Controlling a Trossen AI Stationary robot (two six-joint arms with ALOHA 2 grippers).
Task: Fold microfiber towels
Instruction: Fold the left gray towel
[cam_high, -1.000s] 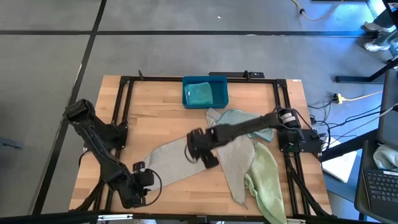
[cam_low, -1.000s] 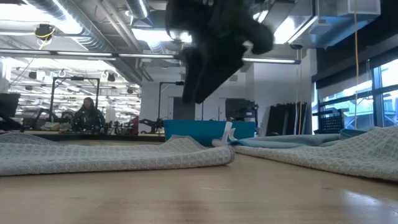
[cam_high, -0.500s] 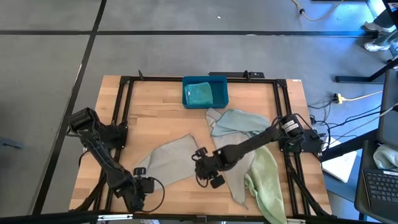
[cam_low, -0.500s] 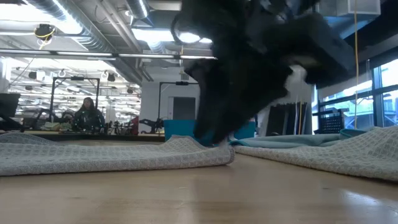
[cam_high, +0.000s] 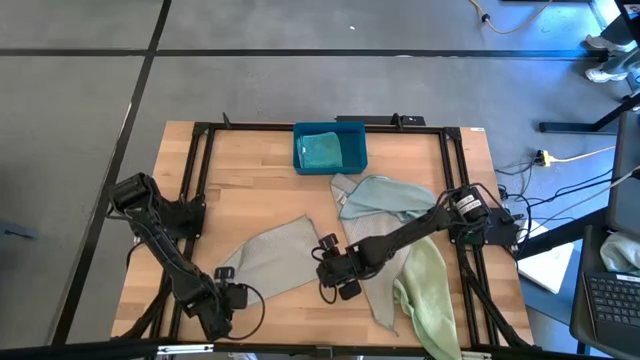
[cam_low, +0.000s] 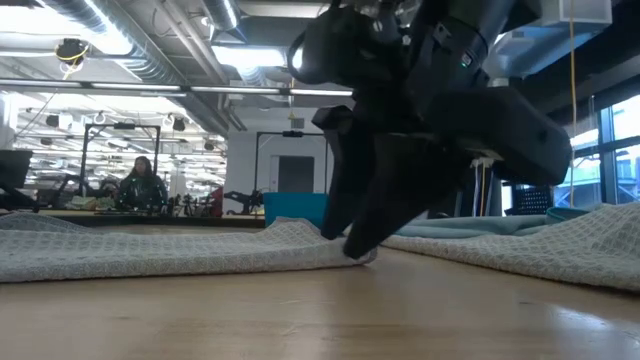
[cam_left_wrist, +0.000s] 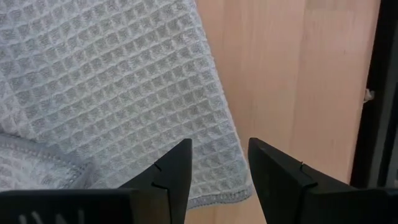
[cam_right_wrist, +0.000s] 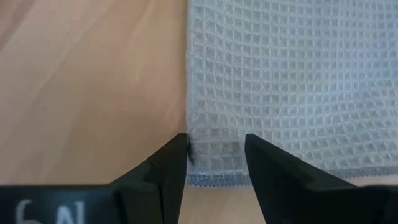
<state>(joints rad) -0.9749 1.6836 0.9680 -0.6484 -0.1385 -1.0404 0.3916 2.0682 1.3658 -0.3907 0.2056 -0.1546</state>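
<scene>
Right claw (cam_right_wrist: 216, 163) descended, open astride grey towel (cam_right_wrist: 280, 81) corner; left claw (cam_left_wrist: 219, 168) open.

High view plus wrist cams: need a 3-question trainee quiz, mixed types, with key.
1. True or false: the teal towel lies inside the bin.
2. The right hand is down at a corner of which towel?
A. the grey towel
B. the pale green one
C. the pale blue one
3. One word: over the same towel's weave, is the left hand open or shut?

Key: 1 true; 2 A; 3 open.
</scene>
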